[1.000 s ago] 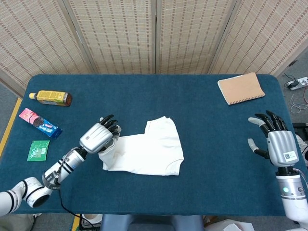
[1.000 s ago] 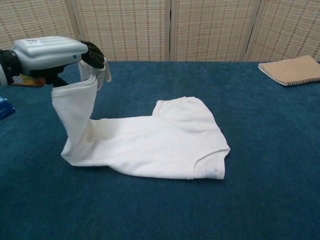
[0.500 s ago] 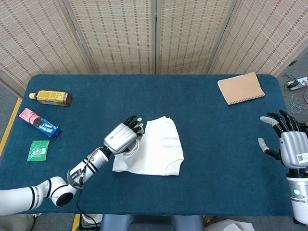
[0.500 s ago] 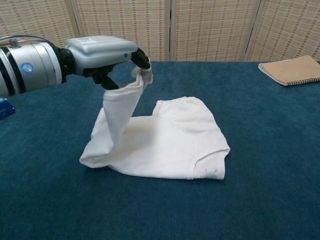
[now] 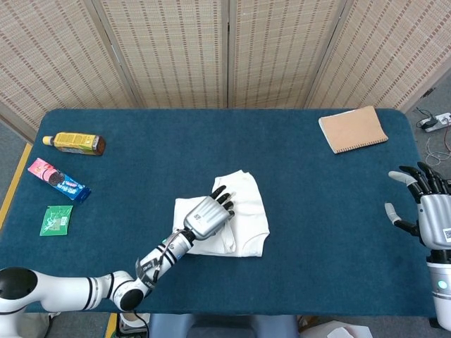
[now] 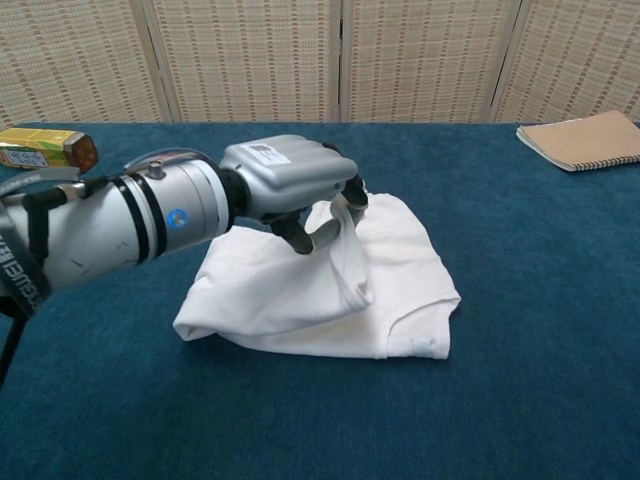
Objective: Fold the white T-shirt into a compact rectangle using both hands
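The white T-shirt (image 5: 248, 211) (image 6: 405, 265) lies partly folded at the middle of the blue table. My left hand (image 5: 208, 215) (image 6: 290, 185) holds the shirt's left end above the shirt's middle, so a flap of cloth drapes down over the lower layer. The shirt's right part lies flat with a hem label at the front corner. My right hand (image 5: 426, 205) is far off at the table's right edge, held about level, fingers spread, holding nothing. The chest view does not show it.
A tan notebook (image 5: 352, 129) (image 6: 580, 138) lies at the back right. At the left edge lie a bottle (image 5: 74, 143) (image 6: 45, 148), a biscuit packet (image 5: 58, 180) and a green sachet (image 5: 56, 220). Woven screens stand behind the table.
My left hand has carried the shirt's left end rightward and lower, over the shirt's middle, doubling the cloth. The right hand has drifted slightly right.
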Tool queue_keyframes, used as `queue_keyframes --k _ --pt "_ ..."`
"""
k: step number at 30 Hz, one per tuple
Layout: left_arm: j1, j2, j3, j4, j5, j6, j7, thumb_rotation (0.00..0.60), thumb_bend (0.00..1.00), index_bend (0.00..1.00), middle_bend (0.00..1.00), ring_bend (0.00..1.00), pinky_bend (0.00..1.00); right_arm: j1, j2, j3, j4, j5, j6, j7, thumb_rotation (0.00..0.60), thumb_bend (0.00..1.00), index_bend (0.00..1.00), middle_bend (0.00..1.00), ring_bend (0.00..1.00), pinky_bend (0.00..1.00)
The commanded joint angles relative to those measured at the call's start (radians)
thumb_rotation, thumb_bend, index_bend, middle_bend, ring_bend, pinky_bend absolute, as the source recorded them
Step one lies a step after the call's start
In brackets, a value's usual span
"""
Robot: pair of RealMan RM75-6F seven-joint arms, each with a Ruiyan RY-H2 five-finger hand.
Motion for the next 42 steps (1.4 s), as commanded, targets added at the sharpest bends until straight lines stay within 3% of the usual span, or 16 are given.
queue_keyframes --k 1,11,27,37,40,42 --pt "-0.026 -0.056 -0.007 0.042 -0.064 0.019 0.062 0.6 0.62 0.7 0.32 0.16 0.06 -0.001 -0.001 0.001 0.001 0.002 0.0 0.002 0.6 0.3 0.28 0.21 0.07 0.12" --pt "-0.085 -0.127 -0.05 0.068 -0.201 0.035 0.136 0.6 0.62 0.7 0.32 0.16 0.06 -0.007 0.007 0.005 0.002 0.008 0.002 0.005 0.6 0.3 0.28 0.21 0.07 0.12" --pt "-0.197 -0.213 -0.117 0.109 -0.297 0.044 0.175 0.6 0.63 0.7 0.32 0.15 0.06 -0.028 0.025 0.009 -0.005 0.021 0.015 0.013 0.6 0.3 0.28 0.21 0.07 0.12" --pt "-0.239 -0.272 -0.095 0.189 -0.34 0.042 0.206 0.6 0.63 0.69 0.32 0.15 0.06 -0.032 0.024 0.006 0.002 0.021 0.011 0.022 0.6 0.3 0.28 0.21 0.07 0.12" --pt "-0.241 -0.275 -0.091 0.186 -0.357 0.042 0.212 0.6 0.59 0.57 0.29 0.14 0.06 -0.032 0.023 0.007 0.004 0.02 0.01 0.024 0.6 0.3 0.28 0.21 0.07 0.12" --pt "-0.244 -0.278 -0.091 0.183 -0.365 0.051 0.217 0.6 0.5 0.43 0.24 0.1 0.05 -0.031 0.023 0.007 0.004 0.021 0.007 0.025 0.6 0.3 0.28 0.21 0.07 0.12"
